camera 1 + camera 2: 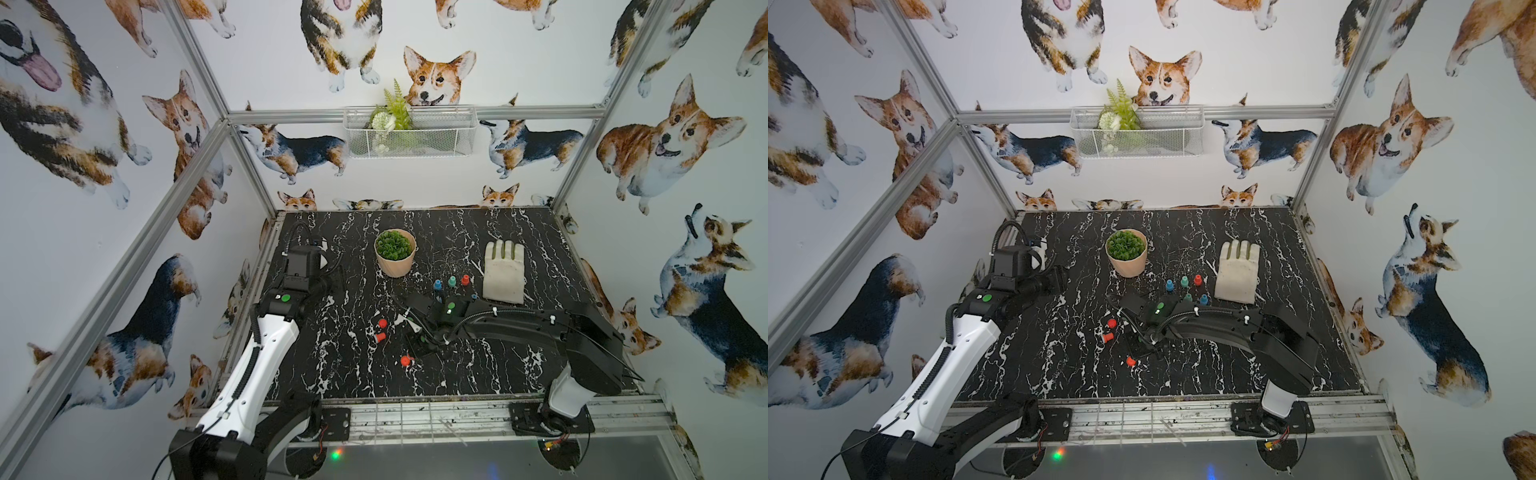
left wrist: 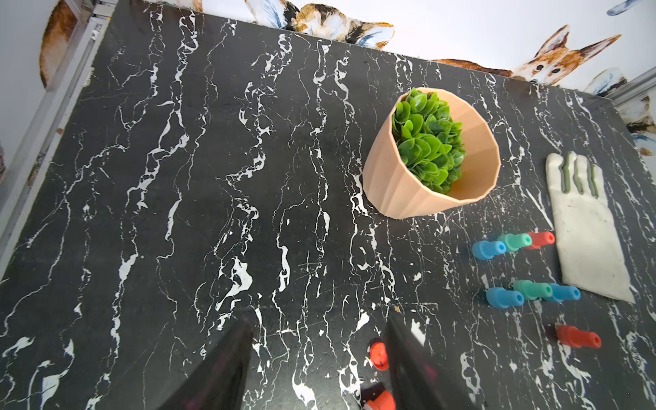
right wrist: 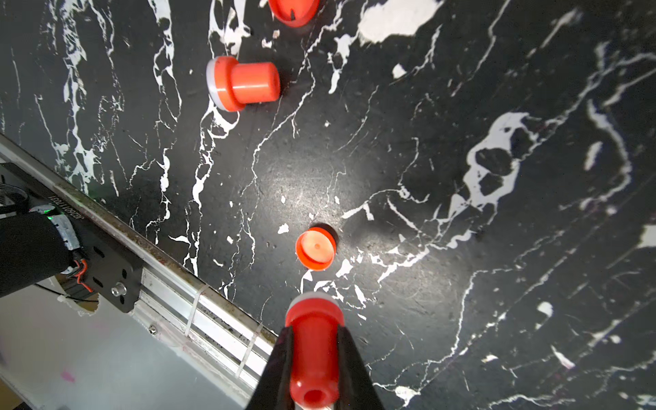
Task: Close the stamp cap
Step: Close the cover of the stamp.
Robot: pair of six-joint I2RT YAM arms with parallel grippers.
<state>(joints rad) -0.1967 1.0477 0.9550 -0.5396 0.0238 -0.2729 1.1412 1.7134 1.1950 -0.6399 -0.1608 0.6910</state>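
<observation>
Jaws of the left gripper [image 2: 317, 326] stand apart over a bare patch of the black marbled table [image 1: 332, 374], gripping nothing. Just to their right sits a round red piece [image 2: 378, 355] with a dark mark on it; whether it is a cap or a stamp I cannot tell. Close beside it, toward the front edge, a spare red stamp [image 1: 379, 337] lies on its side, its white-rimmed face plain in the right wrist view. Farther back, near the middle of the table, a ribbed peach pot [image 1: 395, 253] stands upright, filled with green leaves.

A little to the right of the spare stamp and nearer the front edge, the loose red cap [image 3: 316, 248] lies on the table with its hollow side up. The right gripper [image 3: 315, 333] reaches in over this spot, its jaws clamped on the shaft of the red stamp [image 3: 314, 355]. The stamp's white-rimmed face points toward the cap. The two are near each other but apart, with a strip of table showing between them.

Right of the pot, small coloured stamps [image 2: 514, 241] in blue, teal and red stand upright in short rows. At the far right a white glove [image 1: 503, 270] lies flat, fingers toward the back wall, just beside those rows.
</observation>
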